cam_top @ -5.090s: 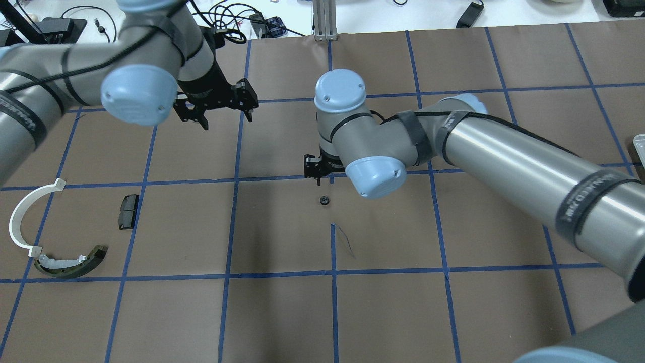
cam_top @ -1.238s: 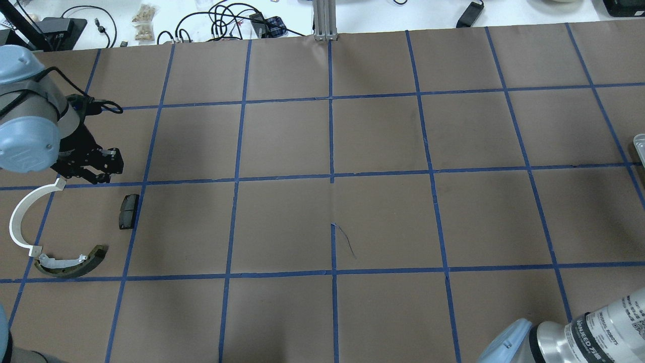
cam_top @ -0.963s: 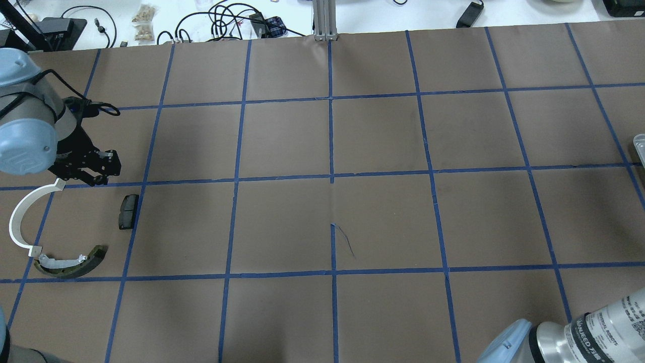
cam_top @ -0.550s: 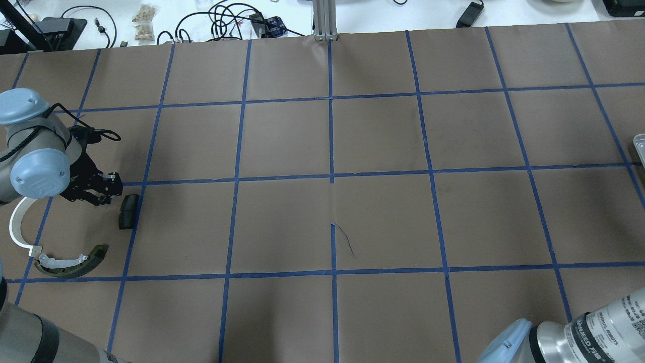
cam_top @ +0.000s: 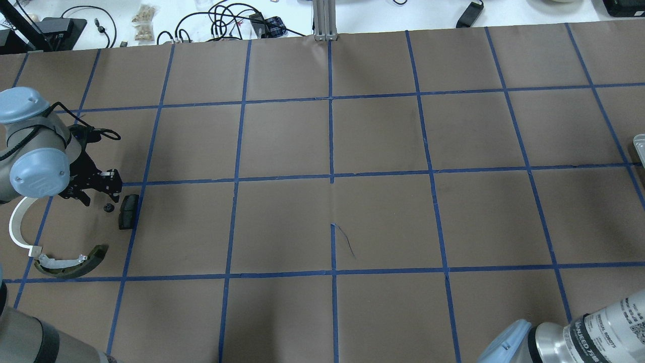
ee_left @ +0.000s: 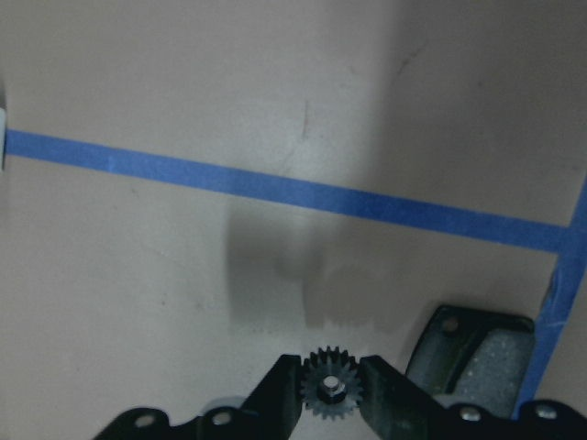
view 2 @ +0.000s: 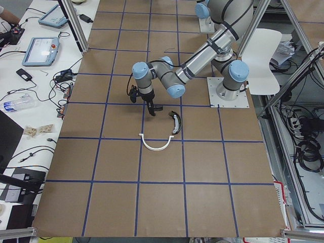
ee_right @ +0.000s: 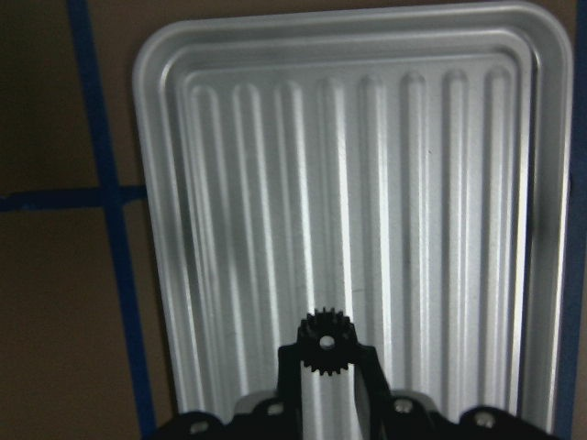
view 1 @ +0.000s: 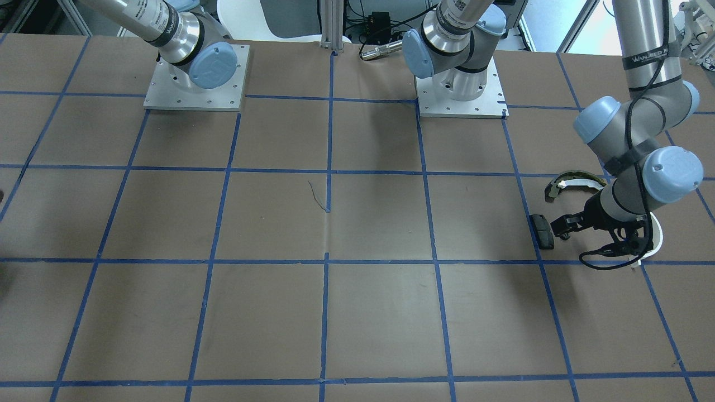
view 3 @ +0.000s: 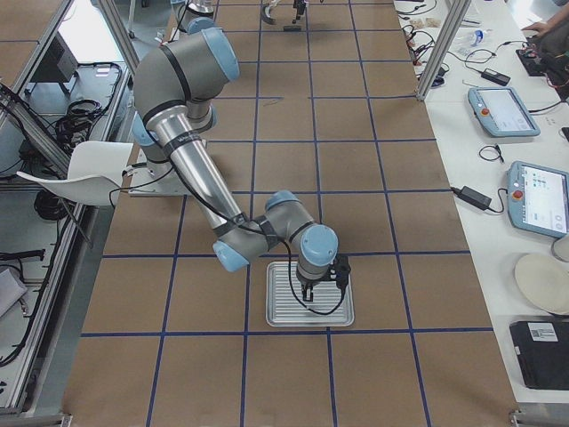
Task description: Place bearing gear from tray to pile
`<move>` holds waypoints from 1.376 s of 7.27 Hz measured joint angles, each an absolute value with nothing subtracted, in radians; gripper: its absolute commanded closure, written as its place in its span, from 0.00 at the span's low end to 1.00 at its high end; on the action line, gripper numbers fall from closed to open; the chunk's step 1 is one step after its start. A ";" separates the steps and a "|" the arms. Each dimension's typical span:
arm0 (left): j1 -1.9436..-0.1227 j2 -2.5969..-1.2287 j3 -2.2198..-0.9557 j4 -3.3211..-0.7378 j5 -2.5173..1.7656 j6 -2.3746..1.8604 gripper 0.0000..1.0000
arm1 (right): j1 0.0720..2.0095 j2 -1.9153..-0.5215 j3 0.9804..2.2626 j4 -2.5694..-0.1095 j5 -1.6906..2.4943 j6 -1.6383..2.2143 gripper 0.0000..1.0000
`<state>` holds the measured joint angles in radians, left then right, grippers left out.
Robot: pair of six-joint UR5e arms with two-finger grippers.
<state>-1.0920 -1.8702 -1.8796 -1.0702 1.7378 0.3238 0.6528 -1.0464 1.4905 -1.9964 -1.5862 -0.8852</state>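
Observation:
My left gripper [cam_top: 105, 199] is low over the paper beside the pile. Its fingers are open above a small black bearing gear [ee_left: 330, 390], which also shows in the overhead view [cam_top: 108, 207]. The pile's black pad [cam_top: 129, 210] lies just right of the gear, with the white half-ring band [cam_top: 17, 229] and the olive shoe [cam_top: 70, 263] nearer me. My right gripper [ee_right: 327, 353] is shut on a second black gear [ee_right: 321, 359] over the ribbed metal tray [ee_right: 440, 183].
The table is brown paper with a blue tape grid. The tray [view 3: 284, 311] sits at the table's far right end, and only its edge [cam_top: 640, 146] shows in the overhead view. Cables and small items lie beyond the back edge.
The left arm carried the gear from the table's middle to the pile and came down beside the black pad. The right arm withdrew to the tray. The gear now shows just below the left gripper.

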 measured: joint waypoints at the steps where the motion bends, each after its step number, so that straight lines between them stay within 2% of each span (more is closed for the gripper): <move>1: -1.139 -1.817 -1.799 -1.236 1.718 0.290 0.00 | 0.714 -1.095 1.494 -1.944 -1.589 -0.868 1.00; 3: -1.292 -1.728 -1.586 -1.553 1.668 0.142 0.00 | 0.838 -1.153 1.506 -1.862 -1.589 -0.794 1.00; 5: -1.452 -1.645 -1.490 -1.649 1.618 0.030 0.00 | 0.973 -1.202 1.545 -1.822 -1.581 -0.609 1.00; 7: -1.560 -1.585 -1.508 -1.602 1.584 -0.016 0.00 | 1.112 -1.273 1.628 -1.820 -1.574 -0.394 1.00; 10: -1.617 -1.508 -1.675 -1.351 1.582 -0.069 0.00 | 1.318 -1.340 1.795 -1.898 -1.544 -0.088 1.00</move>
